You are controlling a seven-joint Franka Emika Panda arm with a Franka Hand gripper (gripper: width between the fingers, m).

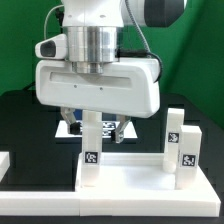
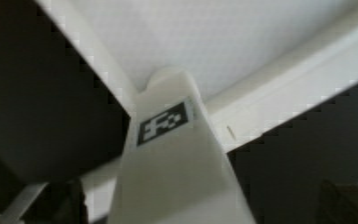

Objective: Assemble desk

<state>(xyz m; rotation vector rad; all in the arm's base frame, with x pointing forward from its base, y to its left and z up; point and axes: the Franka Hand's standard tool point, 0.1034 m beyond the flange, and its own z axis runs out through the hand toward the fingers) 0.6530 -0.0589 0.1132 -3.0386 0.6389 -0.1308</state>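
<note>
The white desk top lies at the front of the black table. Two white legs with square tags stand upright at its corner on the exterior view's right. My gripper is open around a third white leg, which stands upright with its lower end on the top's corner at the exterior view's left. In the wrist view this leg fills the middle with its tag facing the camera, between the jaws of my gripper. The top's rim runs behind it.
The marker board lies behind the third leg, partly hidden by the gripper. A white piece shows at the exterior view's left edge. A green backdrop stands behind the table.
</note>
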